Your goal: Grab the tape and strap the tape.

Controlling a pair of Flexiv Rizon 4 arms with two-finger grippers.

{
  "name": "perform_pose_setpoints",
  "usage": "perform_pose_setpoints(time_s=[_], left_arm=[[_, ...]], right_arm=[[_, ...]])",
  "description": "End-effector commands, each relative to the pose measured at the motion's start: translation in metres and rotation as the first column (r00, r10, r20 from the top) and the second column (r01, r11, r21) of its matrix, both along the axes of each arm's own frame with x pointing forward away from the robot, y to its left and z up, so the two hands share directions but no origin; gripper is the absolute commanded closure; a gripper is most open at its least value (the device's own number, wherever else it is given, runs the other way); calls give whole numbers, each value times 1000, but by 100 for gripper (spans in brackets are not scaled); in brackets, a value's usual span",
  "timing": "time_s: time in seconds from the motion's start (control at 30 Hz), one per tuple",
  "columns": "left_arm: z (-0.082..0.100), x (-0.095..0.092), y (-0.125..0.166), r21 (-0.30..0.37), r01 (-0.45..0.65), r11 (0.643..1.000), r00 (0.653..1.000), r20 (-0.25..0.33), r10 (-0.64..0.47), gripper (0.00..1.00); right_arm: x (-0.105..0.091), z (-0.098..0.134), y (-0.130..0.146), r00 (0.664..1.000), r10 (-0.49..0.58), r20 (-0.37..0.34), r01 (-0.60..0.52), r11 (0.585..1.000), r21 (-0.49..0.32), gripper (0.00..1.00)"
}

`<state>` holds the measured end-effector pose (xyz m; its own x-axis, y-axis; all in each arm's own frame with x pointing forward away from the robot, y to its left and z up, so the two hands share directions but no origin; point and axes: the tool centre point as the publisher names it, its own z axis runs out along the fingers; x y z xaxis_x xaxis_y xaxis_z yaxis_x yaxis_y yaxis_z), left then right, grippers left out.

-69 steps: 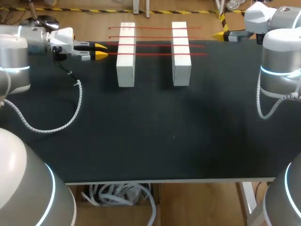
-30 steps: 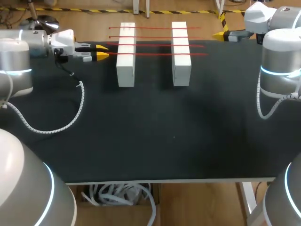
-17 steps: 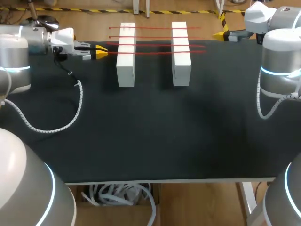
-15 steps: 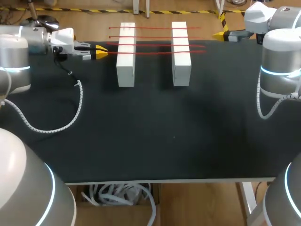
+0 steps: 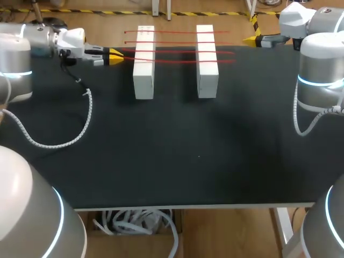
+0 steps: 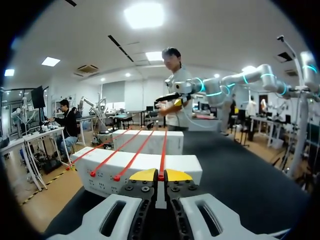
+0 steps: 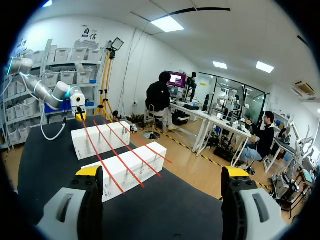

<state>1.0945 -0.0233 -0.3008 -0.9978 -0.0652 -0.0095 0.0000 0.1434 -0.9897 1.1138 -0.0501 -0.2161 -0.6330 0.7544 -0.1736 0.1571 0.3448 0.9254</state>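
Four red straps (image 5: 177, 51) span two white blocks (image 5: 144, 64); left tool (image 6: 161, 176) pinches one red strap (image 6: 163, 155) beside the blocks, right tool (image 7: 162, 172) spread wide.

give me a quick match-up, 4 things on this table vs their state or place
Things:
1. left gripper
2. right gripper
3. white blocks
4. farthest red tape

States or places:
a. open, holding nothing
b. standing side by side on the black table
c. shut on the end of the nearest red tape
d. lying across both blocks, ends free

Pairs: 1-c, 2-a, 3-b, 4-d
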Motion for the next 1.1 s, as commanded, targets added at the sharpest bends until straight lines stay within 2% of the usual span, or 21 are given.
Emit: perform_pose_setpoints(time_s=[0.03,0.13,0.27,0.33,0.5,0.73,0.87,1.1], left_arm=[[14,0,-1,16,2,1000,1000,-1,-2,100],[30,2,-3,-32,-16,999,1000,-3,16,100],[52,6,-6,-128,-46,991,999,-13,44,100],[63,4,-11,-109,-35,993,999,15,37,100],[86,0,-28,-126,-19,992,999,46,25,100],[116,2,-42,-234,18,972,998,66,-3,100],[132,0,-50,-271,75,960,994,94,-51,100],[150,3,-55,-333,100,938,993,95,-72,100]], right_arm=[[0,0,0,1000,0,0,0,1000,0,0],[0,0,0,1000,0,0,0,1000,0,0],[0,0,0,1000,0,0,0,1000,0,0],[0,0,0,1000,0,0,0,1000,0,0],[0,0,0,1000,0,0,0,1000,0,0],[0,0,0,1000,0,0,0,1000,0,0],[0,0,0,1000,0,0,0,1000,0,0],[0,0,0,1000,0,0,0,1000,0,0]])
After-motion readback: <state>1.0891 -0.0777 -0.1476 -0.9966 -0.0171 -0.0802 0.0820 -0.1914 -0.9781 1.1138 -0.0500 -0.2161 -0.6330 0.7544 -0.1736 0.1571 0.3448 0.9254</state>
